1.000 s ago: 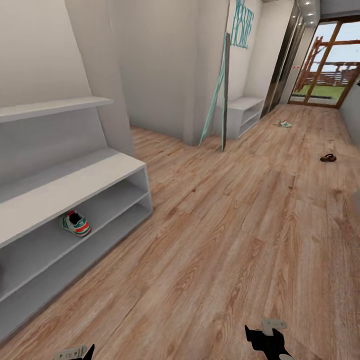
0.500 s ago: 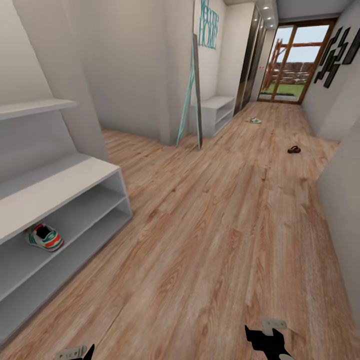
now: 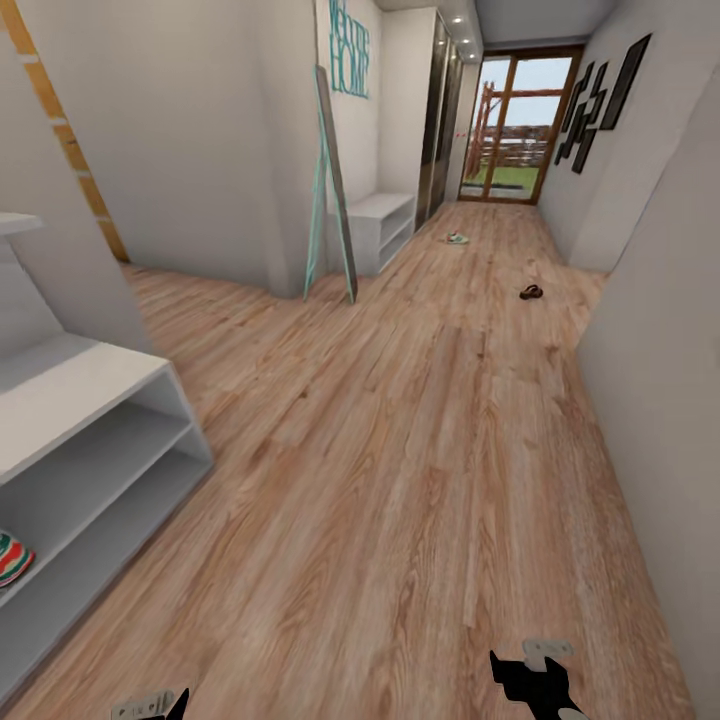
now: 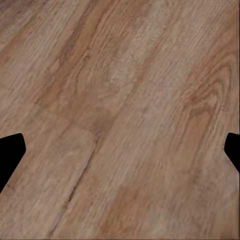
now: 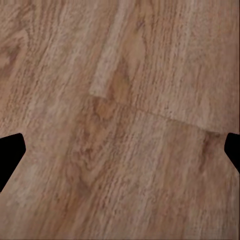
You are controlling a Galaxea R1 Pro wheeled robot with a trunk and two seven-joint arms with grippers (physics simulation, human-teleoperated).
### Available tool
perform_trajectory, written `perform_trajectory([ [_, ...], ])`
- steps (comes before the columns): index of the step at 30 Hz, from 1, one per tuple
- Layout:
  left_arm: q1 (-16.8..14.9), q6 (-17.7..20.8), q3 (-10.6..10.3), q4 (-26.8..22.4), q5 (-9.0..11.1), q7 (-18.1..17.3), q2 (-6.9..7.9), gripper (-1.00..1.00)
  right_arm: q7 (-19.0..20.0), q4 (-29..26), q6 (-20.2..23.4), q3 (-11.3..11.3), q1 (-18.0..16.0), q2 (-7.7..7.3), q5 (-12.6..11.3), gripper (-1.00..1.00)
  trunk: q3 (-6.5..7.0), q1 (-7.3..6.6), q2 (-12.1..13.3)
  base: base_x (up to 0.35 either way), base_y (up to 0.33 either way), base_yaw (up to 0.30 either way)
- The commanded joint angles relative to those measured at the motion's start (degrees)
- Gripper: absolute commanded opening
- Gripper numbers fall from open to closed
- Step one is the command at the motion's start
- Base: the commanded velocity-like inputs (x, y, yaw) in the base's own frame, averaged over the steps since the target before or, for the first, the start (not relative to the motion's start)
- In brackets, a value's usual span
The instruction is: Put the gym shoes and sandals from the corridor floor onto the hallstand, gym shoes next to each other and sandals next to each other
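One gym shoe sits on the hallstand shelf; another shoe and a sandal lie far down the floor. Both grippers spread wide, empty, held low, likely for travel.

The head camera looks from standing height down the length of the corridor, tilted slightly toward the wood floor. The shoe rack sits close at its left edge, and a glass door closes the far end. Each wrist camera points almost straight down, close to the floor planks, with dark jaw tips at both side edges. All three views share this floor.
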Motion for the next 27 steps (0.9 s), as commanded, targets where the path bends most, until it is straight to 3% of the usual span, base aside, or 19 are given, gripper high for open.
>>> perform_trajectory([
  [1, -0.01, 0.00, 0.17, 0.04, 0.55, -0.56, 0.00, 1.00, 0.00, 0.07, -0.20, 0.00, -0.05, 0.01, -0.19, 1.00, -0.01, 0.03, -0.02, 0.334, 0.000, -0.293],
  [27, -0.01, 0.00, 0.15, 0.04, 0.55, -0.56, 0.00, 1.00, 0.00, 0.07, -0.20, 0.00, -0.05, 0.01, -0.14, 1.00, 1.15, 0.03, -0.02, 0.337, 0.000, -0.286],
])
